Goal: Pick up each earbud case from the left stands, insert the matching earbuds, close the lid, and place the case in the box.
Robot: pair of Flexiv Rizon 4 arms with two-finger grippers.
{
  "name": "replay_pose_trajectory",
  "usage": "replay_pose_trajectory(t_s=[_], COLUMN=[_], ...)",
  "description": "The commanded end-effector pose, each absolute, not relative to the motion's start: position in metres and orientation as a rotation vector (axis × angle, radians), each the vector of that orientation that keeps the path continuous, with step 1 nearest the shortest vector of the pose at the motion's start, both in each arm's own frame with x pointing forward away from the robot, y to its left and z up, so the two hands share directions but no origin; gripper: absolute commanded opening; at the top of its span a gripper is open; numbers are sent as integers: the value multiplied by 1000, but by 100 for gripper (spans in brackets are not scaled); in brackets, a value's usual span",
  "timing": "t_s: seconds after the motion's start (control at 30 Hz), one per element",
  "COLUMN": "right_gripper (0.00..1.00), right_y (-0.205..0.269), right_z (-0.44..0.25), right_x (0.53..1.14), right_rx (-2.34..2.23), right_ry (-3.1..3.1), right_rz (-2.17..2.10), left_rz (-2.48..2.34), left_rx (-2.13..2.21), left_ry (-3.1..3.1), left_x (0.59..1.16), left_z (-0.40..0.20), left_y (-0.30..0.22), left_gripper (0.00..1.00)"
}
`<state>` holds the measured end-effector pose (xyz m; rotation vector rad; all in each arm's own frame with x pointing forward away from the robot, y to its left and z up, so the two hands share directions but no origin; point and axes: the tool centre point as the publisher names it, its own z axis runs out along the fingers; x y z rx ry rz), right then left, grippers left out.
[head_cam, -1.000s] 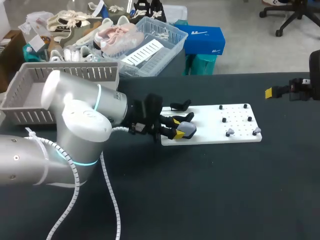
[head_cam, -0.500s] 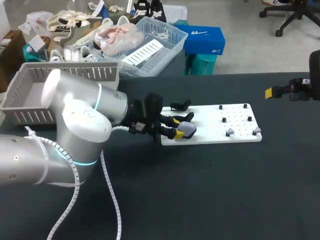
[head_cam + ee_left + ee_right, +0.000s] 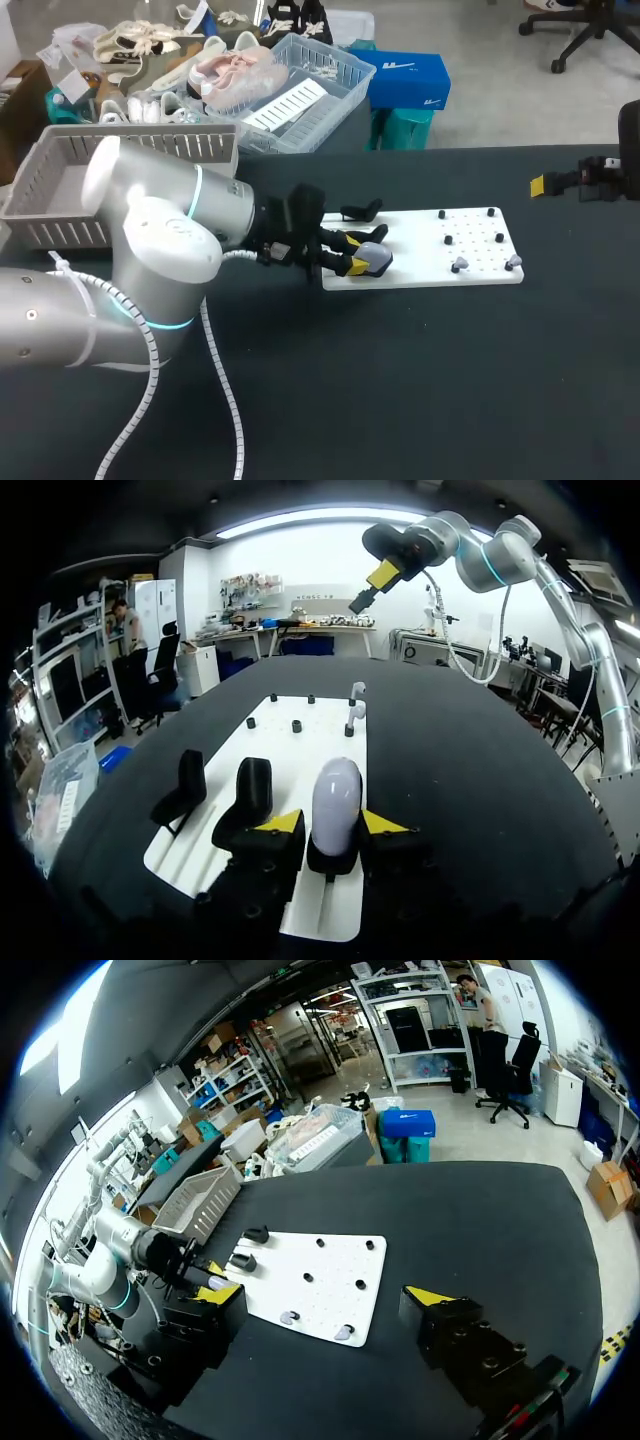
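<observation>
A pale lilac earbud case [image 3: 335, 802] stands on its black stand at the near left end of the white board [image 3: 320, 735]. My left gripper [image 3: 335, 825] is shut on it, one yellow tip pressed to each side; it also shows low over the board's left end [image 3: 352, 262]. Beside the case are two bare black stands [image 3: 250, 788]. Two small pale earbuds [image 3: 458, 264] sit on pegs at the board's right end. My right gripper [image 3: 330, 1300] hangs open and empty, well off to the right of the board [image 3: 545, 184].
A grey slatted basket [image 3: 60, 190] stands at the table's back left, behind my left arm. Small black pegs [image 3: 470, 225] dot the right half of the board. Dark bare tabletop [image 3: 420, 380] lies in front of the board.
</observation>
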<state>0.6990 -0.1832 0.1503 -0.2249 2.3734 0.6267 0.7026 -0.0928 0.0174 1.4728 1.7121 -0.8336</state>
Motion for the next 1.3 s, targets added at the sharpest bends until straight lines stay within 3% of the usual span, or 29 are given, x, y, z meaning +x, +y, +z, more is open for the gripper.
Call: replay_pose_trajectory(t_s=[0.03,0.07,0.1,0.13,0.87,1.3], right_gripper=[100,100,100,100,100,100], right_y=[-184,-184,-184,-184,-187,-109], right_z=[150,150,150,150,158,159], right_x=[700,700,700,700,707,713], right_rx=[-228,-228,-228,-228,-261,-631], right_ry=[2372,2372,2372,2372,2386,2415], right_rz=[630,630,630,630,612,740], left_rz=[-835,-836,-837,-838,-752,-722], left_rx=[1473,1472,1472,1472,1354,1215], left_ry=[1714,1713,1712,1711,1714,1721], left_x=[705,705,705,705,713,733], left_z=[19,19,20,20,66,128], left_y=[-92,-92,-92,-92,-76,-87], left_gripper=[19,14,2,0,0,0])
